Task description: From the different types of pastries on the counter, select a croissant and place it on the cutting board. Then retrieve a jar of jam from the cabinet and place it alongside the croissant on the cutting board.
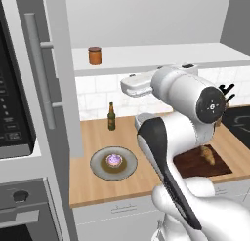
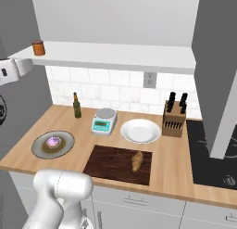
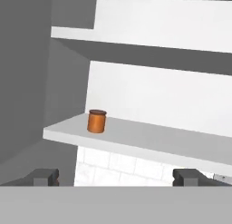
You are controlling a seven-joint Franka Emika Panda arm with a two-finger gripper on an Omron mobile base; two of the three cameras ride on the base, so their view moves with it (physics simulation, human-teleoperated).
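A: Where is the jar of jam (image 3: 96, 121)?
B: It stands upright on the white shelf (image 3: 149, 141) of the open cabinet (image 1: 56, 64), near the shelf's left end and a little back from its front edge. It is a short orange-brown cylinder with a darker lid, and nothing stands beside it.

A: And the gripper (image 3: 115, 177)?
B: In the hand view its two dark fingertips are spread wide, one at each lower corner, holding nothing. The jar is well apart from them, higher and to the left. Most of each finger is cut off by the bottom of that view.

A: What about the croissant (image 2: 137, 161)?
B: It lies on the cutting board (image 2: 111, 164), toward the board's right side. The board is dark, grained wood at the near edge of the counter (image 2: 171, 158), with bare board left of the croissant.

A: Anything else on the counter?
B: A grey plate (image 2: 40, 150) at the left carries the round pastry (image 2: 53, 142) with the pink-purple top. Behind are a slim dark bottle (image 2: 77, 105), a small scale (image 2: 104, 121), an empty white plate (image 2: 140, 130) and a knife block (image 2: 174, 117).

A: What is hard to see?
B: In the left base view the arm (image 1: 183, 118) covers much of the board and the right side of the counter.
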